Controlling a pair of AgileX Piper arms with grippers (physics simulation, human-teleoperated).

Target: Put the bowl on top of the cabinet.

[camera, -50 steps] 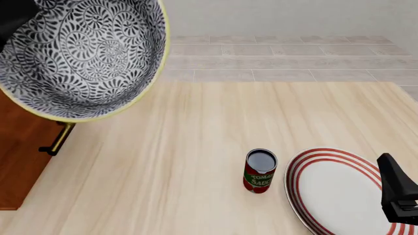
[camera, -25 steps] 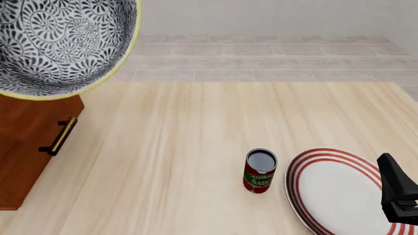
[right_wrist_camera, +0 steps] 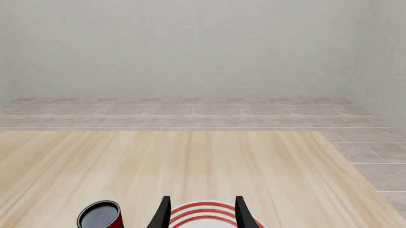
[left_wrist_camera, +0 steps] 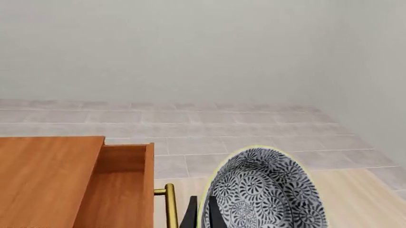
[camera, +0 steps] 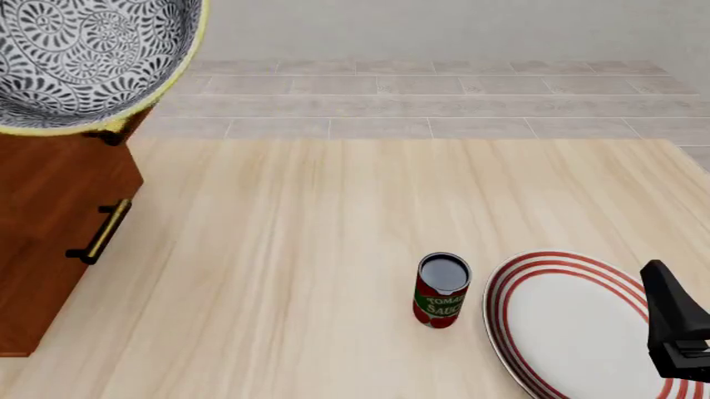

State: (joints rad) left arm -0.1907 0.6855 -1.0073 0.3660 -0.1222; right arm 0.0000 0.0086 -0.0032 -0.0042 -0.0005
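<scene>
The bowl (camera: 78, 58), white with a dense dark floral pattern and a pale yellow rim, hangs tilted at the top left, beside the reddish-brown cabinet (camera: 50, 216). The bowl hides the left gripper in the front view. In the left wrist view my left gripper (left_wrist_camera: 201, 216) is shut on the rim of the bowl (left_wrist_camera: 263, 190). The cabinet top (left_wrist_camera: 44, 180) lies beside and below it, and a drawer (left_wrist_camera: 120, 190) with a brass handle (left_wrist_camera: 170, 204) juts out. My right gripper (right_wrist_camera: 201, 216) is open low over the plate, holding nothing.
A tomato sauce can (camera: 443, 291) stands upright near the table's front middle. Next to it on the right lies a flat white plate with red rings (camera: 566, 332). The right arm (camera: 671, 332) sits over the plate's right side. A brass handle (camera: 98, 233) sticks out from the cabinet front.
The bowl has moved left and further away in the left gripper, but is still beside the cabinet's front, not yet above its top. The right arm, can and plate have not moved.
</scene>
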